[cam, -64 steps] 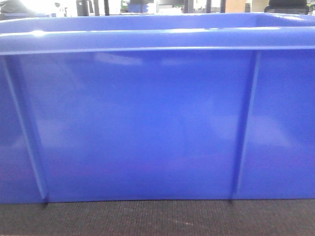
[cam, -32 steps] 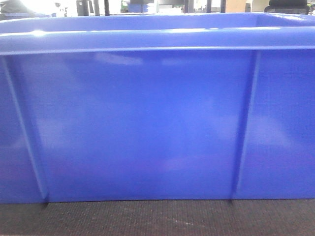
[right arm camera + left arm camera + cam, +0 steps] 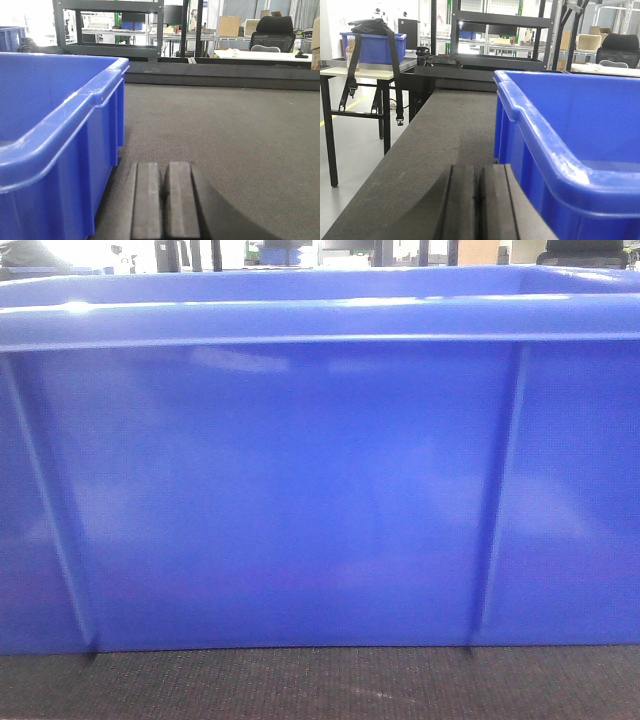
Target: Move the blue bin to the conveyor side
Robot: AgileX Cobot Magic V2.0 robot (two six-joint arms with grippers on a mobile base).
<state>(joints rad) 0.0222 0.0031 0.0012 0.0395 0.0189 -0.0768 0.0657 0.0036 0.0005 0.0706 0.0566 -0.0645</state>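
The blue bin (image 3: pixel 300 490) fills the front view, its ribbed wall close to the camera and its base on the dark woven conveyor side (image 3: pixel 320 685). In the left wrist view the blue bin (image 3: pixel 570 130) stands to the right of my left gripper (image 3: pixel 479 172), which is shut with nothing between its pads and lies low over the conveyor side (image 3: pixel 445 130). The right wrist view has the blue bin (image 3: pixel 55 125) left of my right gripper (image 3: pixel 164 170). That gripper is also shut and empty, just above the conveyor side (image 3: pixel 225 125). Neither gripper visibly touches the bin.
A table (image 3: pixel 365 72) with another blue bin (image 3: pixel 372 47) and a black strap stands left of the conveyor. Black metal shelving (image 3: pixel 495 30) crosses the far end. An office chair (image 3: pixel 272 27) and cardboard boxes (image 3: pixel 230 25) stand far right.
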